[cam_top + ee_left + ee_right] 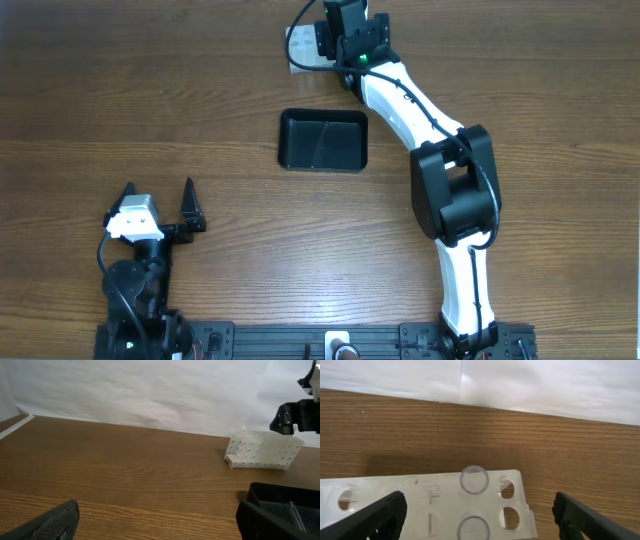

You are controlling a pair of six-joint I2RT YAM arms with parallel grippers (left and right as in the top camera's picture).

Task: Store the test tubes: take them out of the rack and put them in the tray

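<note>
Hovering over the rack (420, 505), the right gripper (480, 522) is held with fingers (375, 517) spread wide. An upright test tube (474, 480) is framed between them, seemingly for a straight descent. The tray (322, 114) is set well behind these fingers. The left gripper (159, 188) is parked released above the tabletop (200, 100), well clear.

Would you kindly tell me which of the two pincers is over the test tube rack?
The right pincer, open above the white rack; the left pincer is open well away from it.
</note>
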